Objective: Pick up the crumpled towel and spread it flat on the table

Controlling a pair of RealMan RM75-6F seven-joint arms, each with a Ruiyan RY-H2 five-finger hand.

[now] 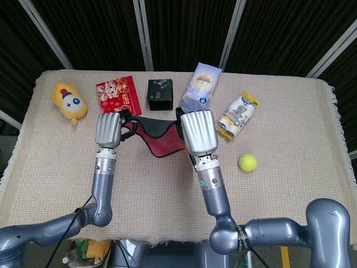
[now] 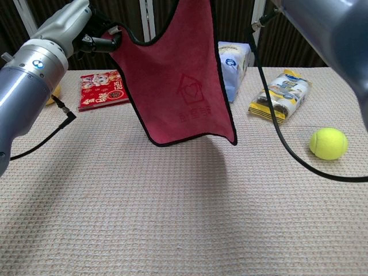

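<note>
You are holding the red towel (image 2: 178, 86) up off the table (image 1: 290, 190), stretched between both hands and hanging clear of the cloth. Your left hand (image 1: 109, 129) is pinching the towel's top corner, fingers (image 2: 106, 41) closed on the black hem. Your right hand (image 1: 198, 133) is gripping the opposite top corner; its fingers are hidden from both cameras. A house-and-heart outline with small unreadable characters is facing the chest camera. Beyond your left hand, a red booklet (image 1: 117, 98) is showing "2026"; a black box (image 1: 160, 94) is lying beyond the towel. Right of your right hand: snack packet (image 1: 238, 115), tennis ball (image 1: 247, 162).
</note>
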